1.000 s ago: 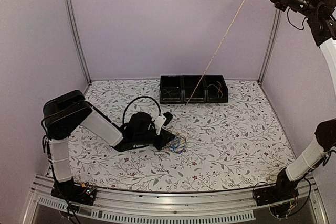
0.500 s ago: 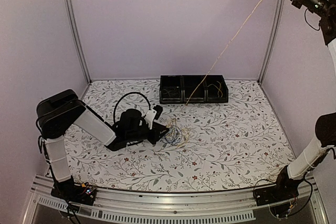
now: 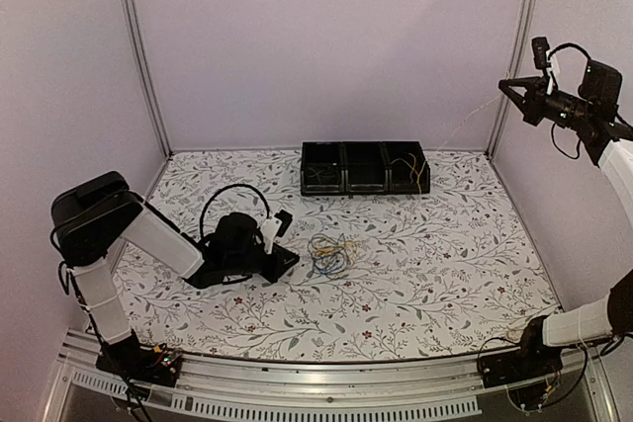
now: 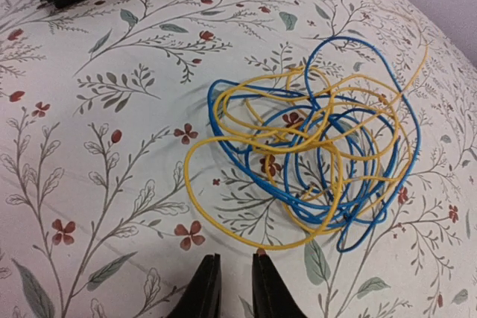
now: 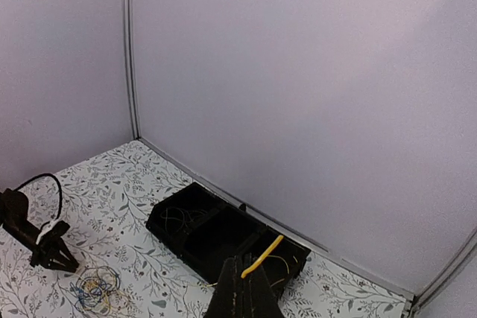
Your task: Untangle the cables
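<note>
Fingers (image 4: 203, 292) of my left gripper (image 4: 235, 260) stand a slit apart with nothing between them, low on the table (image 3: 445, 264). The tangle of cables (image 4: 313, 161) lies just ahead at one o'clock. My right gripper (image 5: 244, 281) hangs high at two o'clock of the table, pinched shut on a long yellow cable (image 5: 262, 255).

These strands look light, limp and springy, and probably slick. I judge that a tug on one would drag the whole heap. The outer yellow loop at seven o'clock of the tangle is the freest place to pinch.

My left wrist view separates blue strands from yellow. From above they are one small knot, but only that view shows the held cable running down to the black tray (image 3: 341, 190) at twelve o'clock.
</note>
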Action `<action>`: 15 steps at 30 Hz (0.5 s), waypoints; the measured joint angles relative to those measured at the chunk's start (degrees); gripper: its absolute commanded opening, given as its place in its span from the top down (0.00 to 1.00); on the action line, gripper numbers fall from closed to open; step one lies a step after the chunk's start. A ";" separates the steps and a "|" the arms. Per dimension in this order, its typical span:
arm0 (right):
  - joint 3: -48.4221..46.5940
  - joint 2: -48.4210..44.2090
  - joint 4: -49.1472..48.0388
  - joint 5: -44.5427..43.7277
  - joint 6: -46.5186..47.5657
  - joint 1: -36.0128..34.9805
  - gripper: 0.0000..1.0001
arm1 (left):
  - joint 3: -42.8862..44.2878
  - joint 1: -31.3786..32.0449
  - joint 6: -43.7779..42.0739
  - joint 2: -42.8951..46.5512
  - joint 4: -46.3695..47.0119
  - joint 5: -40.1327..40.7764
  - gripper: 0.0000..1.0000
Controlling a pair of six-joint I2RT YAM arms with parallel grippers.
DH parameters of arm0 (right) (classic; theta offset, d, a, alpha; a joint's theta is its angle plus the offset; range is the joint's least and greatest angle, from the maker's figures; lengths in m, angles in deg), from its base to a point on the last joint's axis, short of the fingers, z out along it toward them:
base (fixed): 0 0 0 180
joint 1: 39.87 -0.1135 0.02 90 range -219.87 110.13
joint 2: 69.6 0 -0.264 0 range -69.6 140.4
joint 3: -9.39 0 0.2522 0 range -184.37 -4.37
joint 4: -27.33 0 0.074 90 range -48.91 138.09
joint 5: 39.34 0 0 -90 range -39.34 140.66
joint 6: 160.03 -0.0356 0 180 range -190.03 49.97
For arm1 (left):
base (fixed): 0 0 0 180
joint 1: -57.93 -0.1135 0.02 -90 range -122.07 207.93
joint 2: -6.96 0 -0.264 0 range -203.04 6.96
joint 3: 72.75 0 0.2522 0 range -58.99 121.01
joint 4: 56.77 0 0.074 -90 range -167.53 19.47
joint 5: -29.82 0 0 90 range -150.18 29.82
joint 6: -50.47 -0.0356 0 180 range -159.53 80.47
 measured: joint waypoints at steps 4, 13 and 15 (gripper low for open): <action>14.93 -5.46 2.99 -8.00 10.14 0.02 0.96 | 0.00 0.00 -0.24 3.69 -1.46 0.35 0.81; 31.47 -5.75 16.68 -18.51 38.47 -0.63 0.45 | 0.09 0.46 -1.25 11.37 -4.11 2.03 0.68; 31.41 -4.55 18.86 -20.33 42.49 -2.14 0.37 | 0.15 0.68 -1.29 12.35 -4.90 2.51 0.68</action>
